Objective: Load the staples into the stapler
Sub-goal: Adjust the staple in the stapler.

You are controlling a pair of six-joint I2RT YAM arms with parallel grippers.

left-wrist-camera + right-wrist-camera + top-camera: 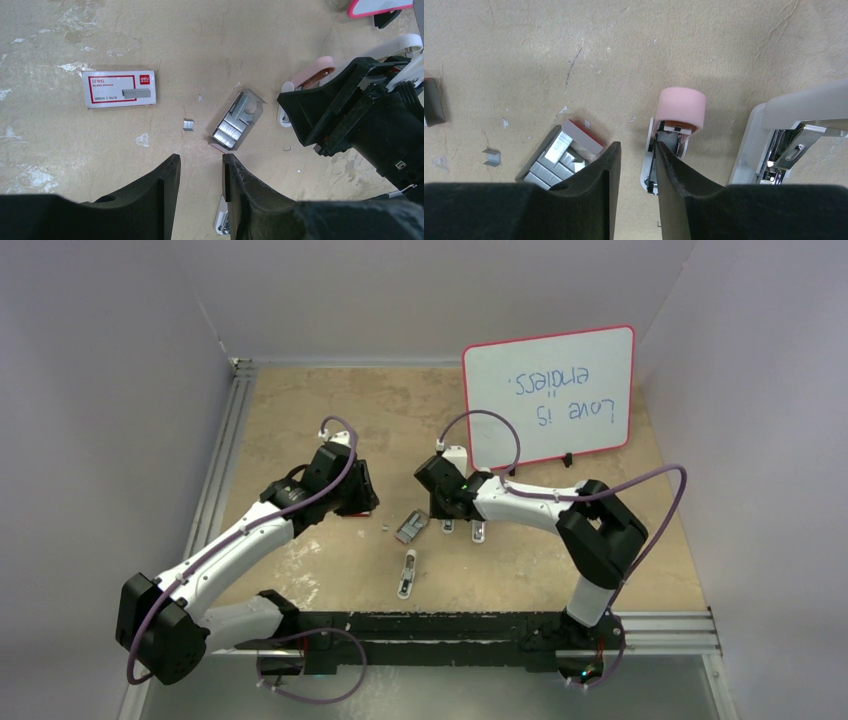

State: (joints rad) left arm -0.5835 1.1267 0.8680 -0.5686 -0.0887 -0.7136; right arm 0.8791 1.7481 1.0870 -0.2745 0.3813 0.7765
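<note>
Staples [234, 121] lie in grey tray [256, 102] mid-surface [200, 50], between both hands. Left hand [200, 167], left of tray: slightly parted, empty. Right hand [636, 155], over pink stapler [680, 106]: narrowly parted, gripping nothing.

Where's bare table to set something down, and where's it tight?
Free: the far strip left of the whiteboard; also the near patch between the lone white stapler and the right arm's base. Crowded: the centre, where the staple tray, pink stapler, a second white stapler and a loose staple strip lie by the left gripper and right gripper.
</note>
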